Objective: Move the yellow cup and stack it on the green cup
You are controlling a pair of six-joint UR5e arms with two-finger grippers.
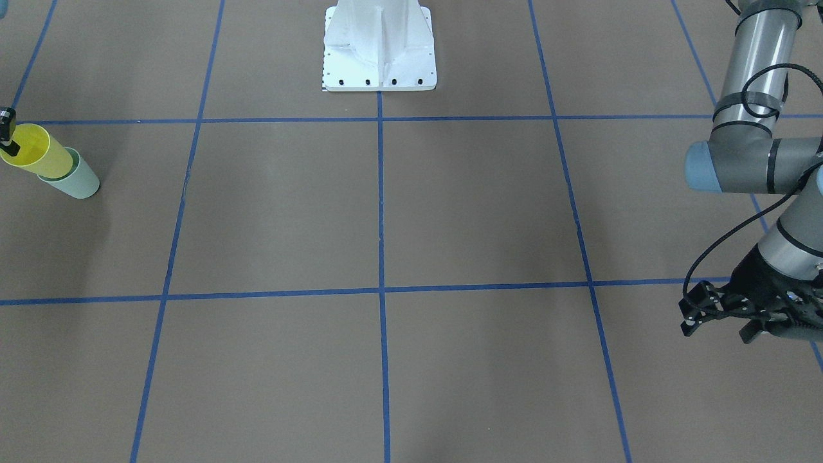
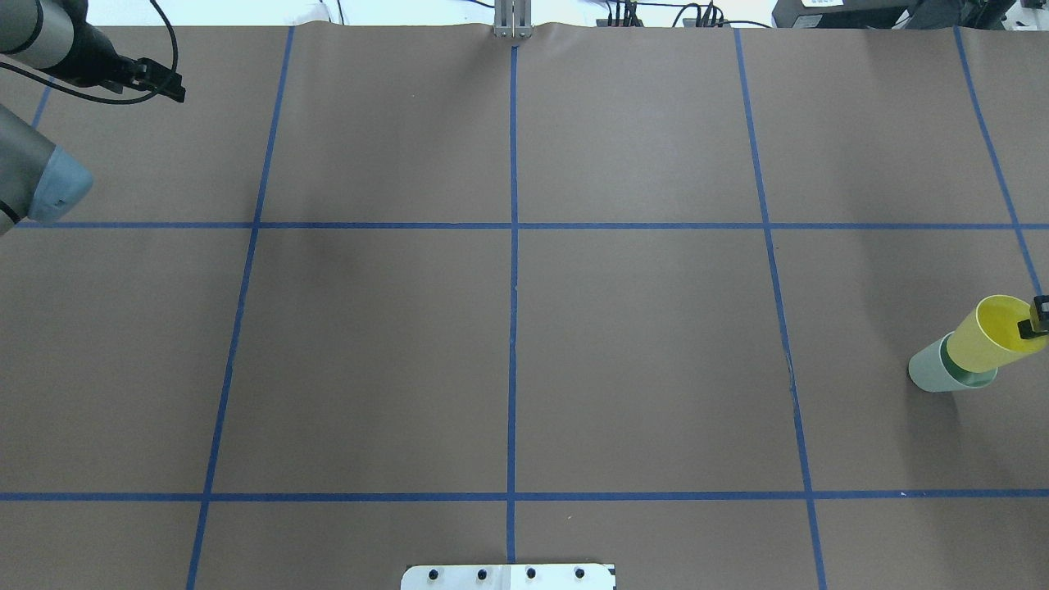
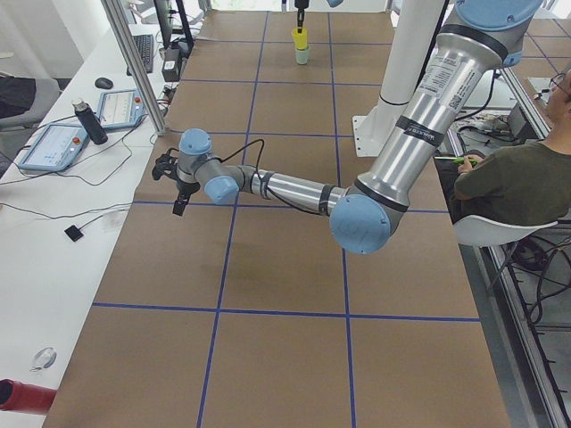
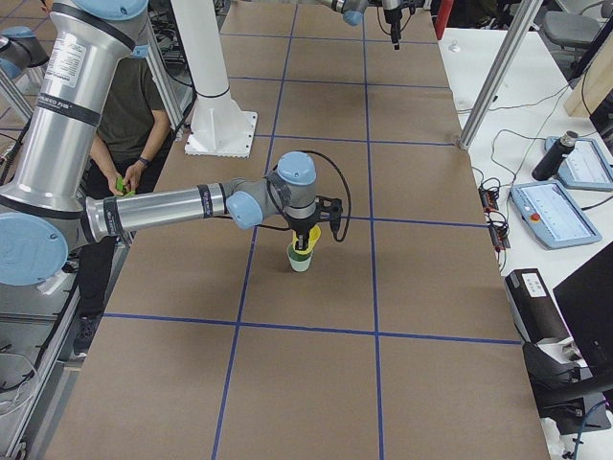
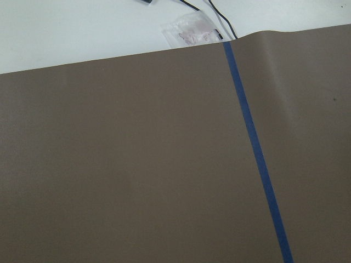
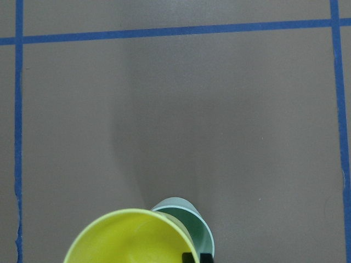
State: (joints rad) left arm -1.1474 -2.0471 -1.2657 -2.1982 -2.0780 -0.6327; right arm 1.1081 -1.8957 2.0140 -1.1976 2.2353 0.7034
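The yellow cup hangs from my right gripper, which is shut on its rim, one finger inside the cup. Its lower end sits in the mouth of the green cup, which stands on the brown mat. In the overhead view the yellow cup, the green cup and my right gripper are at the right edge. The right wrist view looks down into the yellow cup, with the green cup partly showing below it. My left gripper is open and empty, far away over the mat; it also shows in the overhead view.
The white robot pedestal stands at mid table. Blue tape lines grid the brown mat. A side desk with tablets and a bottle runs along the side opposite the robot. A seated person is beside the robot.
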